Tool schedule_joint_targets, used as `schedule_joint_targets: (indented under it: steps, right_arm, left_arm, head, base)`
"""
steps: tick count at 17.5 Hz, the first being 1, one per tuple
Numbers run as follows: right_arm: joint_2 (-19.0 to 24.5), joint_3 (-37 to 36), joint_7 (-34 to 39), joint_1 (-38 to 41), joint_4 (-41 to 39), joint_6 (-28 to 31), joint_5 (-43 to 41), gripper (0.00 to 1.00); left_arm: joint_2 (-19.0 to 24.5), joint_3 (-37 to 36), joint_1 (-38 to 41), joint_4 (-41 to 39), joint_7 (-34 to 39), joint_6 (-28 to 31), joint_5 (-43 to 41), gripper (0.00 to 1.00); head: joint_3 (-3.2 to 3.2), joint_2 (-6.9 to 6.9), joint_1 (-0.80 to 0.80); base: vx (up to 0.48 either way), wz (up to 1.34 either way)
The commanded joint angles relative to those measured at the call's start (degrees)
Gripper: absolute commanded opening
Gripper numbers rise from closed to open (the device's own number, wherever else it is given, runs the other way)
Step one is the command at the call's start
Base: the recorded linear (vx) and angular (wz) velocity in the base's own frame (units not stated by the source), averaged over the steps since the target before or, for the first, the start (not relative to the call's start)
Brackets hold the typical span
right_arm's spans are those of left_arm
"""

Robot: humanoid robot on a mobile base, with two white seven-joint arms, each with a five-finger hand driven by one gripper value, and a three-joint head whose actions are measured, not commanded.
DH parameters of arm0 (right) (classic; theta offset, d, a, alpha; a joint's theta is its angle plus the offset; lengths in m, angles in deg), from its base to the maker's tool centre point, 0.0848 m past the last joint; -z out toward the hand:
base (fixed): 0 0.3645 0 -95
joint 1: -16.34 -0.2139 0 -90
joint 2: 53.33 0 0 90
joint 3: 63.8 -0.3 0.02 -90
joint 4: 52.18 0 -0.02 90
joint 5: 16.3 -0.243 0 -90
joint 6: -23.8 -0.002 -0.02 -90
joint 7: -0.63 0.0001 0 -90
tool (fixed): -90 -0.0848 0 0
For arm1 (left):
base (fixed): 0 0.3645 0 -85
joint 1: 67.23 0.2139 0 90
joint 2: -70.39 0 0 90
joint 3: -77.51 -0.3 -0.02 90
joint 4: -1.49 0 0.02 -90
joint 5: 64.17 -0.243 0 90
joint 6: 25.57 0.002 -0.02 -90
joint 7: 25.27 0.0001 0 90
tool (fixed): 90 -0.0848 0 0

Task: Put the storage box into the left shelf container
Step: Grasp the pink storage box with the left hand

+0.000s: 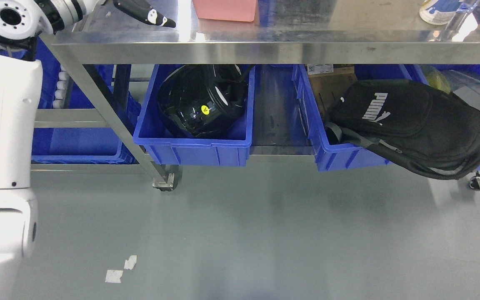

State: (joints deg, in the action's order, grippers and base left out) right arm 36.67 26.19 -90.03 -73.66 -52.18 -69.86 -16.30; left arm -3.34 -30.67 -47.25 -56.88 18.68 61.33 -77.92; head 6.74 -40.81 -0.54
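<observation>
A pink storage box (225, 10) stands on the steel table top (281, 46), cut off by the picture's upper edge. My left arm (6, 125) rises along the left edge. Its hand (144, 13) shows only as a black tip lying over the table's left end, about a hand's width left of the pink box and apart from it. On the lower shelf, a blue bin (77, 146) sits at the far left, partly hidden by my arm and the table leg. My right arm is not visible.
Under the table, a second blue bin (190, 148) holds a black helmet (200, 102). A third bin (336, 156) carries a black backpack (411, 125) that hangs over its front. The table leg with a caster (165, 181) stands on the grey floor, with tape scraps (121, 270) nearby.
</observation>
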Motion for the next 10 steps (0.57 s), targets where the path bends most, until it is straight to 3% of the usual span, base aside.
schedule_joint_targets:
  steps: [1,7,9,10]
  right_arm:
    - [-1.0,-0.2,0.0,-0.4,-1.0,0.0,-0.1,1.00]
    - [-1.0,-0.2,-0.1,-0.4,-1.0,0.0,-0.1,1.00]
    - [-1.0,-0.2,-0.1,-0.4,-1.0,0.0,-0.1,1.00]
    - [-1.0,-0.2,-0.1,-0.4,-1.0,0.0,-0.1,1.00]
  left_arm:
    - [-9.9,-6.6,-6.4,17.2,0.3,-0.1,-6.0,0.98]
    - [-15.3,-6.9,-8.7,25.7,2.8,-0.2,-14.2,0.96]
    - [-15.3,-6.8,-8.7,27.1,3.4,-0.2,-15.5,0.92]
    - [-15.3,-6.8,-8.6,27.2,4.2,-0.2,-15.6,0.84]
  head:
    - [0.00,0.00,0.00]
    - [0.00,0.00,0.00]
    - [0.00,0.00,0.00]
    - [0.00,0.00,0.00]
  base:
    - [0.000,0.00]
    - [0.000,0.00]
    - [0.000,0.00]
    - [0.000,0.00]
